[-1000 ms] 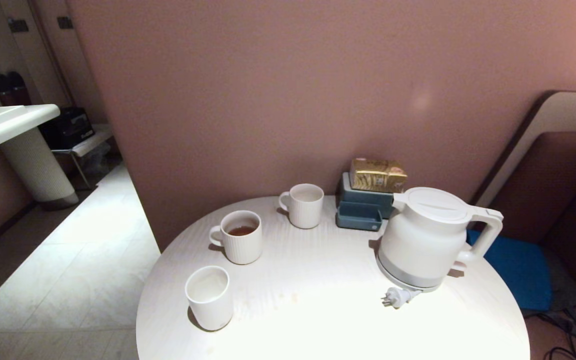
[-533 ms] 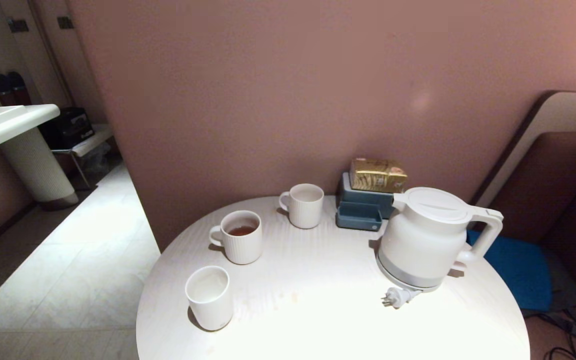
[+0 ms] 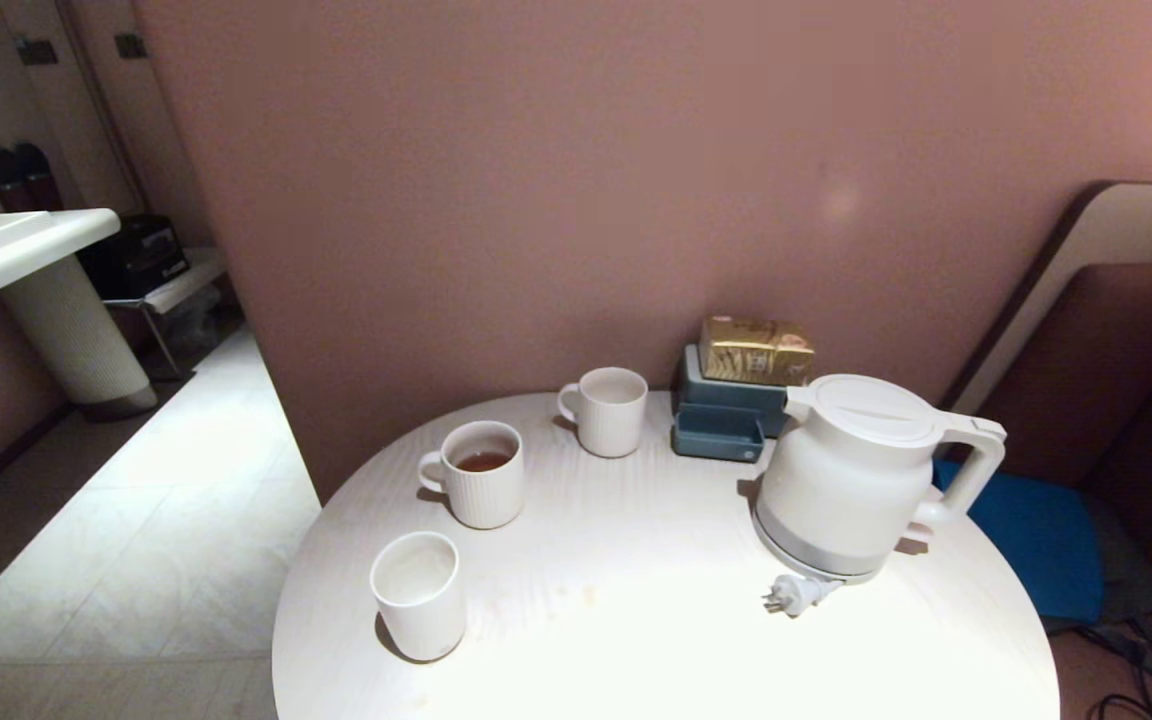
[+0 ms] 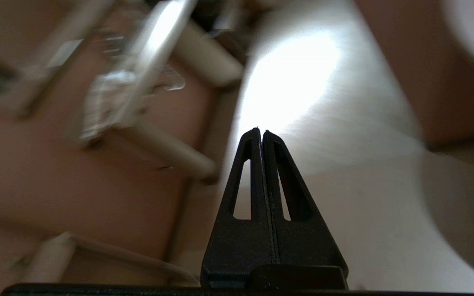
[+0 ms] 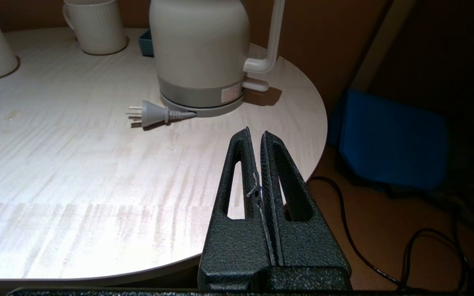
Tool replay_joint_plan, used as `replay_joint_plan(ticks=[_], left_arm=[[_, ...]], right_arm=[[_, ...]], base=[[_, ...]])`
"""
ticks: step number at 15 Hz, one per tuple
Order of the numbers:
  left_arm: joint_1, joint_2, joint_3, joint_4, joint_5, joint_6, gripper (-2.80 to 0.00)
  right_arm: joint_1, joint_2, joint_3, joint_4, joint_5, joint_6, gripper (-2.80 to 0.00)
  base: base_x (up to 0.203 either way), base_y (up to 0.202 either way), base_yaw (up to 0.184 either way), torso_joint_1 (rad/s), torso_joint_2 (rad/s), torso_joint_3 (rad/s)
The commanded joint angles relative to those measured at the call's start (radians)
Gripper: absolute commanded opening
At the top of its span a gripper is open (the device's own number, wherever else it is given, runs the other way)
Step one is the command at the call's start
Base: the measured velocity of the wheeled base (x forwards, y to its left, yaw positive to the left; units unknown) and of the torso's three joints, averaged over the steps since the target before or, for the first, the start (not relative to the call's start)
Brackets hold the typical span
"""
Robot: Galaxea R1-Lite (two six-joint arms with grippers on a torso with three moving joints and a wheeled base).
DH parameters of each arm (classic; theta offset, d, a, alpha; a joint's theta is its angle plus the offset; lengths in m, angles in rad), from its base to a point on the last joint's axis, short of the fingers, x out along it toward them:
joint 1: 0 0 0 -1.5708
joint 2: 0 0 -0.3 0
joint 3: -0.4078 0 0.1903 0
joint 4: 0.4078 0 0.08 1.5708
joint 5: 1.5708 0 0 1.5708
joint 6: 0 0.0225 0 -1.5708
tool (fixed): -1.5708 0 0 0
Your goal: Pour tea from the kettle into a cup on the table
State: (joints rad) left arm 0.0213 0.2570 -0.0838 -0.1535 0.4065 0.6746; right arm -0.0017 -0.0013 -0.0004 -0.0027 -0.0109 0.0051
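Task looks done. Kettle [image 3: 861, 480] upright on desk [image 3: 636, 620], right side, ungrasped. Plain cup [image 3: 418, 594] front-left, empty. My left claw [image 4: 261, 132] and right claw [image 5: 256, 133] both closed, empty, off desk.

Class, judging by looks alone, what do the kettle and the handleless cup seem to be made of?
Kettle: probably plastic, matte white, with moulded seams and a silver-grey base band. Cup: likely glazed ceramic, smooth white with a thick rim, though the look leaves it open.
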Motion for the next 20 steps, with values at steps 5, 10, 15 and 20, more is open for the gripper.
replay_joint_plan(ticks=[5,10,15,20], left_arm=[[0.001,-0.073,0.062,0.039,-0.217,-0.471,-2.80],[-0.024,-0.257,0.052,0.187,-0.449,-0.592,-2.80],[-0.024,-0.255,0.072,0.184,-0.446,-0.627,-2.80],[-0.024,-0.257,0.072,0.184,-0.419,-0.665,-2.80]], right_arm=[[0.000,0.001,0.000,0.000,0.000,0.001,-2.80],[0.000,0.001,0.000,-0.002,0.003,-0.011,-2.80],[0.000,0.001,-0.001,0.006,0.045,-0.120,-2.80],[0.000,0.001,-0.001,0.003,0.037,-0.063,-2.80]], base=[[0.000,0.000,0.000,0.000,0.00,0.000],[0.000,0.000,0.000,0.000,0.00,0.000],[0.000,0.000,0.000,0.000,0.00,0.000],[0.000,0.000,0.000,0.000,0.00,0.000]])
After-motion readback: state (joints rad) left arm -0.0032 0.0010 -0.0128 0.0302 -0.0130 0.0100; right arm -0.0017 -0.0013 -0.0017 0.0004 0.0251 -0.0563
